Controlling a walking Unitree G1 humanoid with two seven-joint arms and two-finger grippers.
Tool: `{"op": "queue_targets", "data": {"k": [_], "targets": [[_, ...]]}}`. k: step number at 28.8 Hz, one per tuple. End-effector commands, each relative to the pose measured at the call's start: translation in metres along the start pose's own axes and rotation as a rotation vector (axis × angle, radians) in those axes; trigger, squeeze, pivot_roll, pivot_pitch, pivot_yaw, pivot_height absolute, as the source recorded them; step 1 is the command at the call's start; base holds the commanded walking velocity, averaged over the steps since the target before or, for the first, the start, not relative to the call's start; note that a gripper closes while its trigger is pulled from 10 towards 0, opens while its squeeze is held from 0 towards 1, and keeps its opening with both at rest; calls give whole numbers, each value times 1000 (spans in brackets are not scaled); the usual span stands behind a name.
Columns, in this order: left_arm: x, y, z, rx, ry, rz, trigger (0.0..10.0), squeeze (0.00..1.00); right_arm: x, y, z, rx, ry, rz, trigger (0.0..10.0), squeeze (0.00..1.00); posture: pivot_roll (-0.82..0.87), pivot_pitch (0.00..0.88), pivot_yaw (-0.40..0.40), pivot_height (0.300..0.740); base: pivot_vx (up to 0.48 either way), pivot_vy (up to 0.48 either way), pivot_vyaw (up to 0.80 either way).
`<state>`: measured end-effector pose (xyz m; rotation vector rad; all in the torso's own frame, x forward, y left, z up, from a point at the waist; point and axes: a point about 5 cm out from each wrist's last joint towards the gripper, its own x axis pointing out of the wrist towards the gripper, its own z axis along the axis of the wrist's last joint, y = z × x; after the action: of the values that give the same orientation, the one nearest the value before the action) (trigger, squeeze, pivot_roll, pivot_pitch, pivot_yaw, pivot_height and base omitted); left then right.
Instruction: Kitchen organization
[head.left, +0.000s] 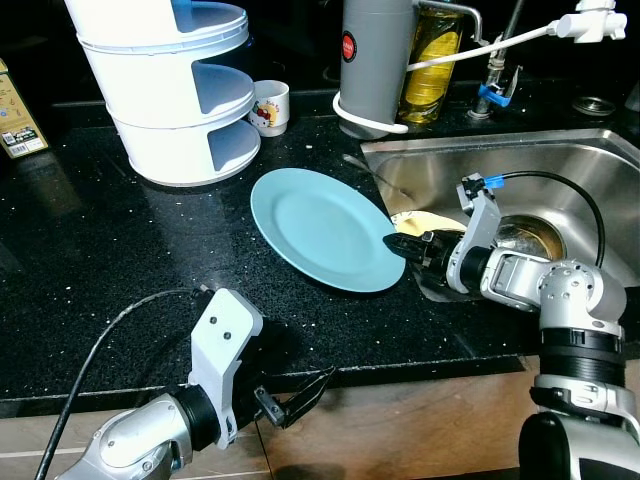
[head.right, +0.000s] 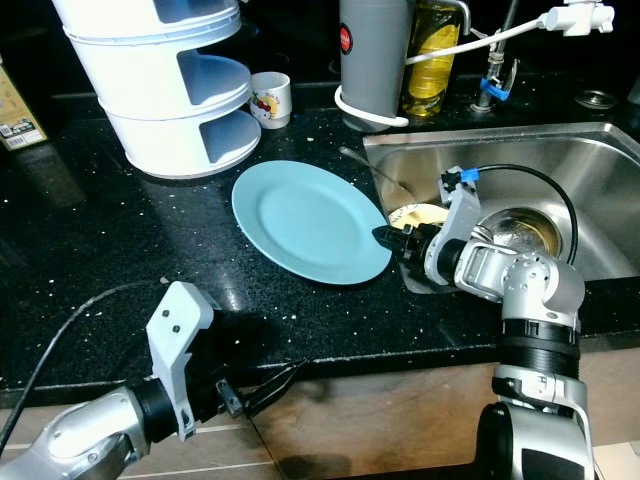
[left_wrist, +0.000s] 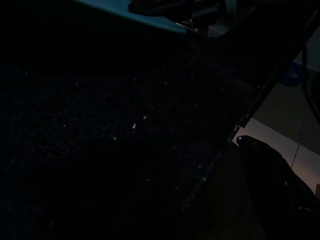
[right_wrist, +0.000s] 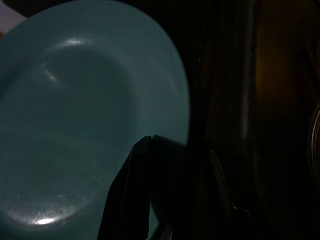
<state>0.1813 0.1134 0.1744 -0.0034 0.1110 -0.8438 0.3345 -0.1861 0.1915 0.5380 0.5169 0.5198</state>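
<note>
Nearest the camera, the left gripper (head.left: 300, 395) hangs idle at the front edge of the black speckled stone countertop (head.left: 110, 260), its two long black fingers spread w/ nothing between them; the left wrist view is very dark, showing little beyond speckled counter and a pale floor patch. Further in, the right gripper (head.left: 405, 246) reaches from over the sink side to the near-right rim of the round light-blue plate (head.left: 320, 228), one finger above the rim and one apparently beneath, jaws pinching the plate's edge; the right wrist view shows a black finger lying across the blue surface. The plate rests on the counter just left of the stainless-steel sink (head.left: 590, 160), its right edge overhanging the basin's lip, and looks slightly tilted. Inside the basin, beside the gripper, lies a pale yellow object (head.left: 425, 220), too hidden to identify. Behind stand a white three-tier plastic organiser (head.left: 175, 95) at far left, a small white mug w/ a cartoon print (head.left: 270, 106) just beside it, then a grey cylindrical flask (head.left: 375, 65) and a yellow-liquid bottle (head.left: 432, 60) near the tap. Step in hand, by appearances: securing the plate for relocation. Next move prob. calls for a firm hold on the thin rim and a level lift clear of the sink lip, since a plate held by one edge could pivot or slip.
</note>
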Motion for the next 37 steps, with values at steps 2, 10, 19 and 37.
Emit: {"op": "queue_targets", "data": {"k": [2,10,19,37], "targets": [[-1,3,-14,-18,80,11,10000,0,-2,35,16,-143,-75,183,0,0,73,0,-31,740,0,0,0],[0,4,-12,-11,70,20,10000,0,-12,46,44,-172,-342,281,0,0,76,0,-30,740,0,0,0],[3,8,-7,3,34,40,10000,0,-23,49,63,-60,-535,353,0,0,74,0,-28,740,0,0,0],[6,7,-6,9,27,38,10000,0,-29,27,75,22,-655,254,0,0,76,0,-27,740,0,0,0]]}}
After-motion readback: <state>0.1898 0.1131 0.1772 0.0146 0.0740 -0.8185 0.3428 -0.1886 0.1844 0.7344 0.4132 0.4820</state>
